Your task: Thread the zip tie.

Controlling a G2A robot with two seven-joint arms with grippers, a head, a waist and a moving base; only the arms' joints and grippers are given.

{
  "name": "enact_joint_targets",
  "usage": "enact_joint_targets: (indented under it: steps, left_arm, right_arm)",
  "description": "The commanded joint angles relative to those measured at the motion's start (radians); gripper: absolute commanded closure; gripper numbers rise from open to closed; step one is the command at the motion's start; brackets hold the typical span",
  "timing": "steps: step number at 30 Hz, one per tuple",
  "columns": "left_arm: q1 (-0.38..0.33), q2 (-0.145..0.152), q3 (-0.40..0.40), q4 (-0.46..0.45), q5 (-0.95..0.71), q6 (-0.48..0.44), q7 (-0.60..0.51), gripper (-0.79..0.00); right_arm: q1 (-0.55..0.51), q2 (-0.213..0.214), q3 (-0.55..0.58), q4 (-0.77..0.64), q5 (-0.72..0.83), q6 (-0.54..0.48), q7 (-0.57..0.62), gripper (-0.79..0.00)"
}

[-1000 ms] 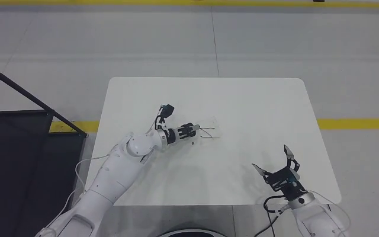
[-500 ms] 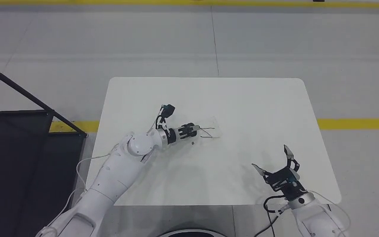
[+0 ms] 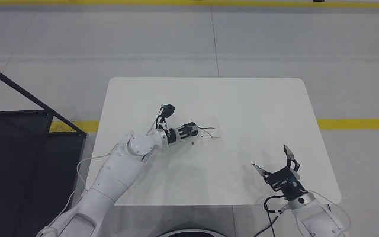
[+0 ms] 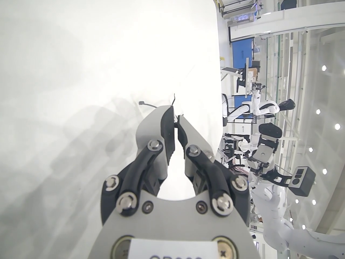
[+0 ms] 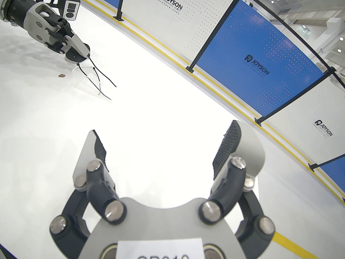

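Observation:
Three thin black zip ties lie near the middle of the white table [image 3: 254,106] and spread away from my left gripper [image 3: 194,130]. My left gripper [image 4: 176,121] is shut on one end of a zip tie [image 4: 174,98], whose tip pokes out past the fingertips. In the right wrist view the zip ties trail from the left gripper [image 5: 82,52] over a clear plastic piece [image 5: 90,82]. My right gripper [image 3: 277,163] is open and holds nothing, near the table's front right corner, far from the ties; its pads [image 5: 226,144] stand wide apart.
A small brown speck [image 5: 61,75] lies on the table beside the left gripper. A black frame [image 3: 23,95] and dark panel stand off the table's left side. The table's right half is bare white surface.

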Motion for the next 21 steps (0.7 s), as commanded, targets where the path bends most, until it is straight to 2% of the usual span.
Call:
enact_joint_targets:
  steps: [1, 17, 21]
  left_arm:
    - [0.0, -0.001, -0.001, 0.001, -0.002, 0.0, -0.001, 0.0]
    - [0.028, 0.008, -0.041, -0.044, -0.006, -0.019, -0.013, 0.0]
    - [0.049, 0.016, -0.069, -0.077, -0.027, -0.055, -0.042, 0.0]
  right_arm:
    - [0.0, 0.0, 0.0, 0.0, 0.0, 0.0, 0.0, -0.785]
    - [0.0, 0.0, 0.0, 0.0, 0.0, 0.0, 0.0, -0.785]
    - [0.0, 0.0, 0.0, 0.0, 0.0, 0.0, 0.0, -0.785]
